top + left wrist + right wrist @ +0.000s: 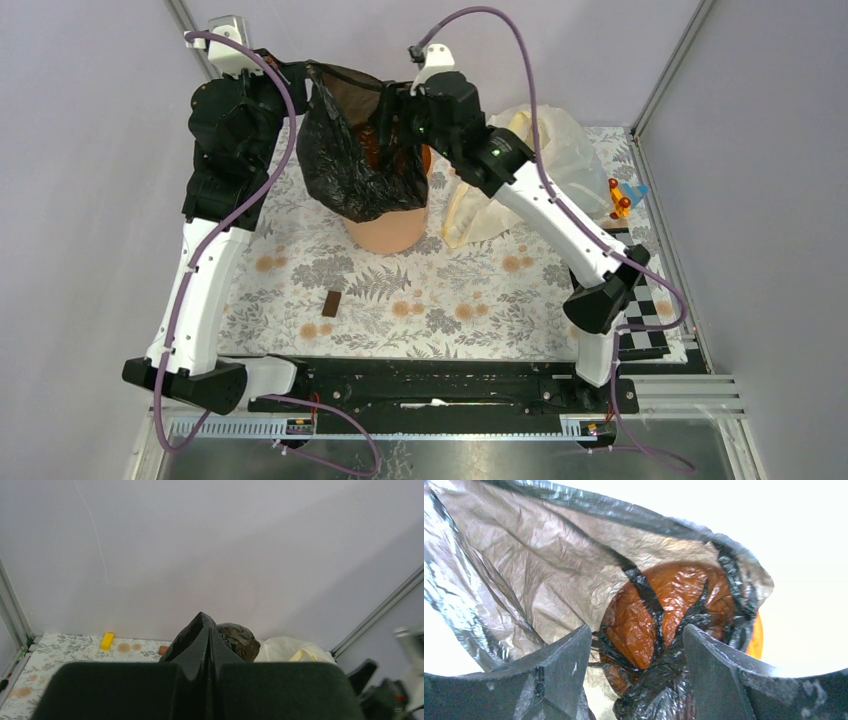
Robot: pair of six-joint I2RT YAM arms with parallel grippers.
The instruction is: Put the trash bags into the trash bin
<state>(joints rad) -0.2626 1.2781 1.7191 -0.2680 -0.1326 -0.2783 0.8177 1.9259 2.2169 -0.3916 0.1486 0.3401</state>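
Lilac-grey walls [90,200] stood close around a floral cloth [450,290], and toward its far middle the trash bin [390,232] stood upright, peach-orange. The trash bag [355,165] hung over it, with the mouth held up above the rim and the black body sagging across the bin's opening and down its near wall. We could not tell how much of it lay inside.

Our left gripper [206,640] was clamped on a fold of the bag's upper edge, the black film pinched up between its closed fingers. Our right gripper [636,640] looked down into the bag's mouth with its jaws spread wide. Crinkled film bunched between them but was not pinched, and the orange of the bin showed through where the plastic was stretched thin. A cream-white bag [545,150] slumped just beside the bin on the right. A small brown block [332,303] lay well apart, nearer the bases.

We judged the step in hand to be feeding the bag down into the bin. To do it well, the left grip needed to hold the edge high and centred over the opening while the right pushed the loose bulk downward inside the rim, not against it. The film was thin and slippery, so we expected slow, short pushes to serve best. A snag on the rim could have tipped the light bin or torn the plastic.
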